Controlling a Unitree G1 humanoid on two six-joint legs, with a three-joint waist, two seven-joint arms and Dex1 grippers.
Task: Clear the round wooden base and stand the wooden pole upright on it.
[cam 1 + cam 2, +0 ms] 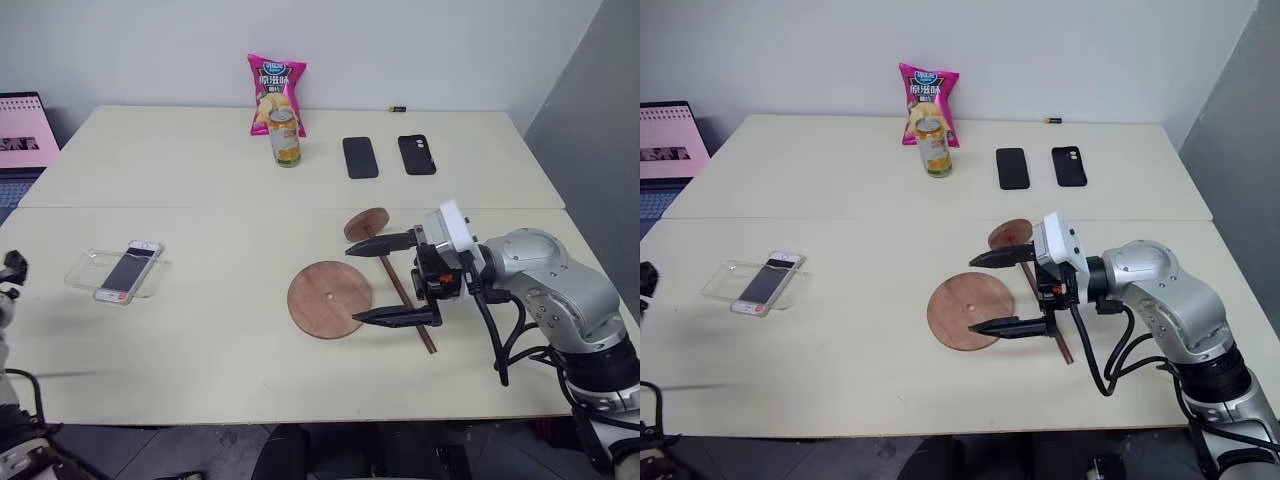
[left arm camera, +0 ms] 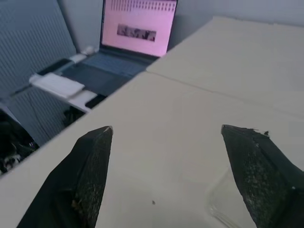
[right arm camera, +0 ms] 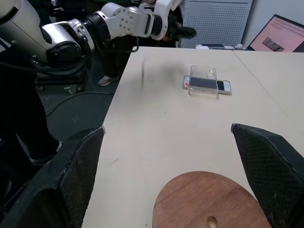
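Left eye view: I see the round wooden base (image 1: 329,298) bare on the table (image 1: 200,340), so clearing looks done. The wooden pole (image 1: 392,272) lies flat just beside it. My right gripper (image 1: 393,280) gapes empty over the pole; left gripper (image 2: 166,175) spread, empty.

Place: an office or lab room set up for robot trials
Furniture: two pale tables (image 1: 200,330) pushed together, against a plain white wall (image 1: 420,40)
Equipment: an open laptop (image 2: 130,40) at the side, cables seen on the floor
Props: phones (image 1: 360,157), snack bag (image 1: 276,92), can (image 1: 285,137) laid out
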